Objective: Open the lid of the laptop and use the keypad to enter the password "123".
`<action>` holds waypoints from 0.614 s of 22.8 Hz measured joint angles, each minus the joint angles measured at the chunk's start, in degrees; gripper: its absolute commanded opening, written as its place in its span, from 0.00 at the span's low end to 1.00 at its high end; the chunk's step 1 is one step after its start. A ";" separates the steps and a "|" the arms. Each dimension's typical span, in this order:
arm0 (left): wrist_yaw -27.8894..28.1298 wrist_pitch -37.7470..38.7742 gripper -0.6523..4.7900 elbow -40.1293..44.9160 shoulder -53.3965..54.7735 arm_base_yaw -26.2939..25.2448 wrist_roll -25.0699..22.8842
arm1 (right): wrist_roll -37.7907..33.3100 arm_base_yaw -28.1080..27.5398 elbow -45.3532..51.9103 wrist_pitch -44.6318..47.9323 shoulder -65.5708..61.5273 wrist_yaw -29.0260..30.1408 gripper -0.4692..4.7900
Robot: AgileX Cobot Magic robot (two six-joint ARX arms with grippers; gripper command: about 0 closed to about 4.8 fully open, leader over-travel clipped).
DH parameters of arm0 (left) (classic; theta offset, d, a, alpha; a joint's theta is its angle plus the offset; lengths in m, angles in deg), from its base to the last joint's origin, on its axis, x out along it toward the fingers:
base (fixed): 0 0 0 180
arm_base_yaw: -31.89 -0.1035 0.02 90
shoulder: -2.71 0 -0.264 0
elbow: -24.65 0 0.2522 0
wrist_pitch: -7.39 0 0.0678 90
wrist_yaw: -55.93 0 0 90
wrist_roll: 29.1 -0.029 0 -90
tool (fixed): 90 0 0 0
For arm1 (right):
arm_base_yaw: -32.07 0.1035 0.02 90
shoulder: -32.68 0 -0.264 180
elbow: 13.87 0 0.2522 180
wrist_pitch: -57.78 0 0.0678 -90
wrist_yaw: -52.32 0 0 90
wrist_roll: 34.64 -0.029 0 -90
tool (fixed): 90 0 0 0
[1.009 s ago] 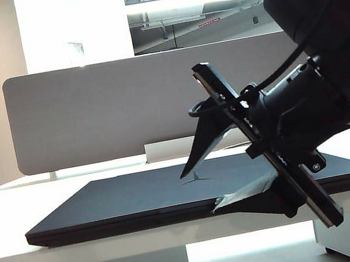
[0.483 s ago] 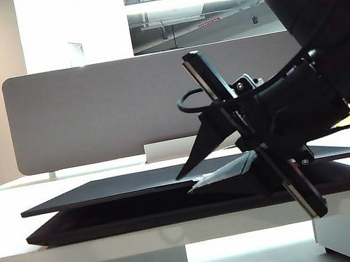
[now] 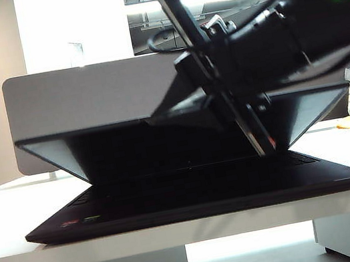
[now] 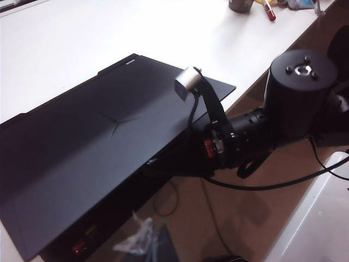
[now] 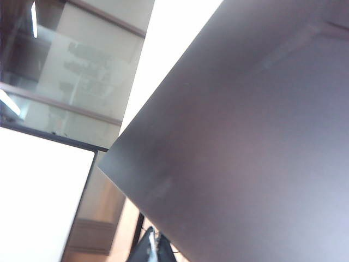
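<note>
Exterior view: the laptop (image 3: 194,199) is sitting on the white table (image 3: 1,223), in front of the grey desk divider (image 3: 90,112), with its lid (image 3: 83,150) standing partly raised, the front edge well above the base but the panel nowhere near upright. The right gripper (image 3: 178,109) is pinching that front edge to the right of the lid's middle, fingers closed on the thin panel, one above it and one beneath. Judging from this, the opening step is only underway; the screen is not yet usable and nothing has been typed. The keyboard deck is lying in deep shadow under the lid, keys too dark to make out; small red and green stickers (image 3: 82,221) are showing on the palm rest at the laptop's front left. Left wrist view: the lid's matte black outside is facing up and showing a faint three-pointed emblem (image 4: 115,121) at its centre, while the right arm (image 4: 272,120) is reaching in at the lid's near edge. The left gripper is not appearing in the exterior view, but it is shut and empty; its camera is looking down on the laptop from off to one side. Right wrist view: the lid's dark, smooth surface (image 5: 251,142) is filling most of the frame, one corner standing out against the bright room behind; the fingertips are visible at the bottom edge here. Still left: lifting the lid fully, then entering "123".
</note>
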 measured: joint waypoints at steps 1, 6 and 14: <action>0.00 0.02 0.11 0.02 0.02 0.00 0.00 | 1.11 -0.13 -0.90 -1.11 0.13 0.24 0.07; 0.00 0.44 0.11 0.02 0.00 0.00 0.00 | 5.20 -3.52 -4.63 -8.57 0.66 5.03 0.07; 1.09 0.57 0.11 0.00 0.00 0.00 -0.48 | 14.34 -8.00 -9.35 -19.45 0.90 7.10 0.07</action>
